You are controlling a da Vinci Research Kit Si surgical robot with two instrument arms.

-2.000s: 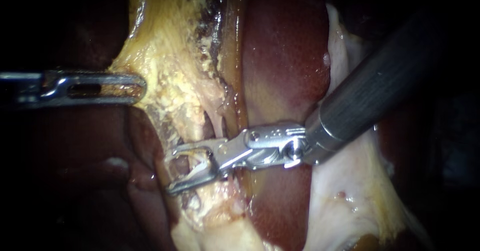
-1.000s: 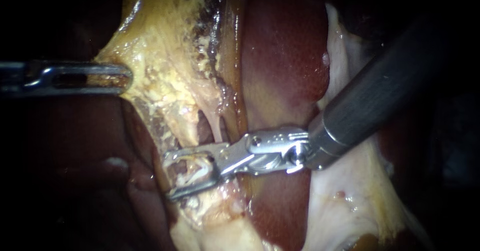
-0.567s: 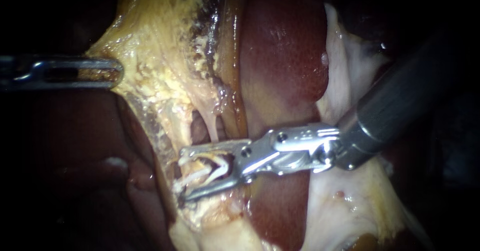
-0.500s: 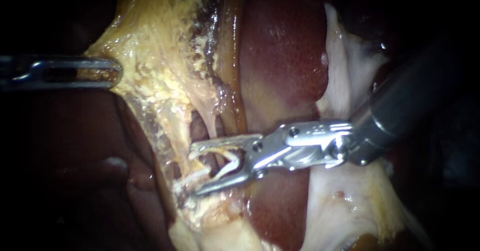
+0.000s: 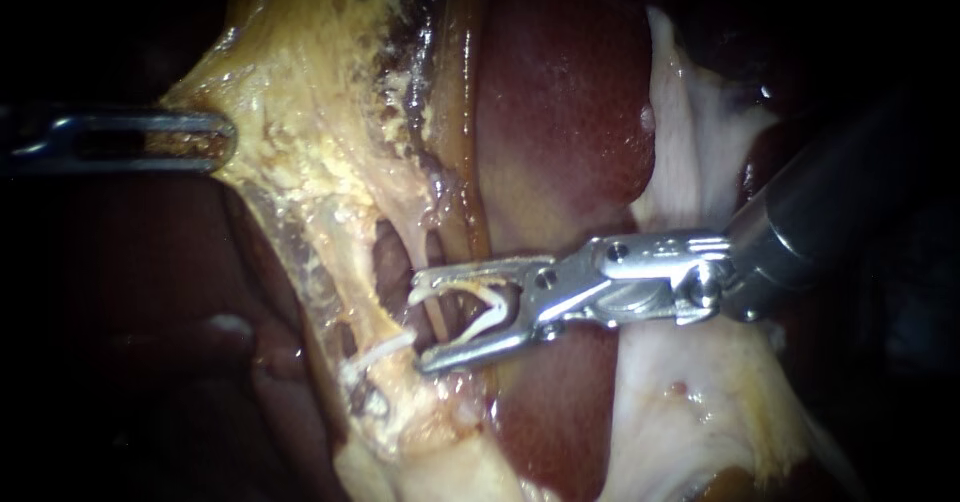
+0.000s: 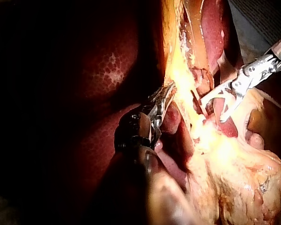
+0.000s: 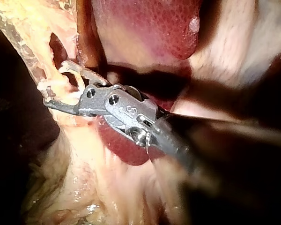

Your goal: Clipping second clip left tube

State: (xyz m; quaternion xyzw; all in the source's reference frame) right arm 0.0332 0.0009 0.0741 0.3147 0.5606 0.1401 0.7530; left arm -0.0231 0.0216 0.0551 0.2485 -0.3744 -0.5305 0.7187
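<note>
Endoscope view: right instrument [image 5: 418,327] gapes open, white clip [image 5: 382,347] at its eight o'clock; left instrument [image 5: 222,140] clamps yellow tissue [image 5: 300,162]. Snagging could dislodge that clip.

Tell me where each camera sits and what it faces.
Endoscope: close in, facing the liver; left instrument enters from left, right instrument from right.
Left wrist: on the left arm, looking along the left instrument gripping yellow tissue.
Right wrist: on the right arm, behind the open jaws of the right instrument.
Shared: endoscope and left wrist show both instruments.
</note>
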